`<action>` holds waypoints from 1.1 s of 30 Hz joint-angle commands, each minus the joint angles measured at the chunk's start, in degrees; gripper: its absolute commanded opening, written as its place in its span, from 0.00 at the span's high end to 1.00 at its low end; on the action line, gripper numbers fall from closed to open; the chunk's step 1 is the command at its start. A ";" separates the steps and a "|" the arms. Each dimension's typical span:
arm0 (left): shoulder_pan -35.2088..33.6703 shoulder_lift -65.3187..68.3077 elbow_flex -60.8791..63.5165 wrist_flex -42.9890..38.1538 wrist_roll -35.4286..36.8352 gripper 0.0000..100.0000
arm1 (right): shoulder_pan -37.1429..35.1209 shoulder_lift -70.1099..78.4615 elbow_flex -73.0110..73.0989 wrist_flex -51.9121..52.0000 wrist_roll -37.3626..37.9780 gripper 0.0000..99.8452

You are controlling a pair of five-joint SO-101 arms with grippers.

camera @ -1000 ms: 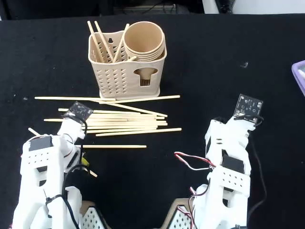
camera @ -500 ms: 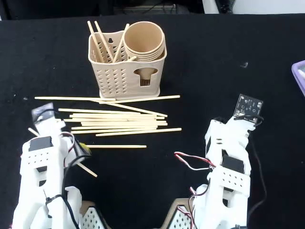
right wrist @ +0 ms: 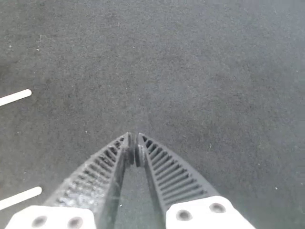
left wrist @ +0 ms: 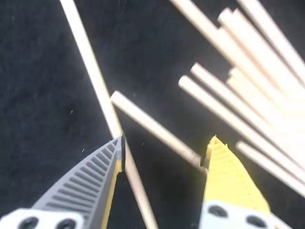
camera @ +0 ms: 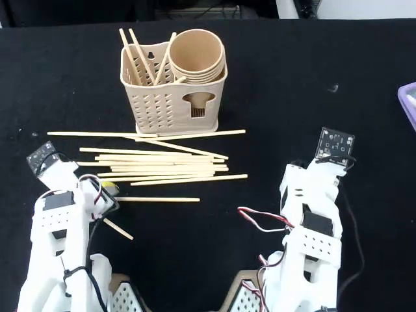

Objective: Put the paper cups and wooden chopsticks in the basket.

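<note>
Left hand (camera: 108, 189) hangs low near the worktop's (camera: 292, 78) front left corner, its yellow finger by the left ends of the loose chopsticks (camera: 162, 166). One basket (camera: 170, 104) stands toward the far edge, left of middle. It holds one stack of paper cups (camera: 197, 55), their number unclear, and at least three upright chopsticks (camera: 138, 58). About a dozen loose chopsticks lie flat before it, too bunched to count exactly. The right arm (camera: 311, 221) sits by the front right corner.

From the left wrist, this hand (left wrist: 166, 145) is wide open and holds nothing. One chopstick end (left wrist: 152, 126) lies between the fingers, running up to the yellow one.

From the right wrist, the right hand (right wrist: 133, 149) is fully closed and empty, tips touching, above bare worktop.
</note>
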 commanded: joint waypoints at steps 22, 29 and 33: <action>0.22 45.36 -48.75 28.04 3.08 0.80 | -0.62 -1.80 -0.31 -1.32 0.44 0.97; -0.22 45.19 -52.62 29.63 -1.32 0.85 | -0.62 -1.80 -0.31 -1.32 0.44 0.97; -2.15 45.27 -52.44 36.31 -2.11 0.84 | -0.53 -1.80 -0.31 -1.32 0.44 0.97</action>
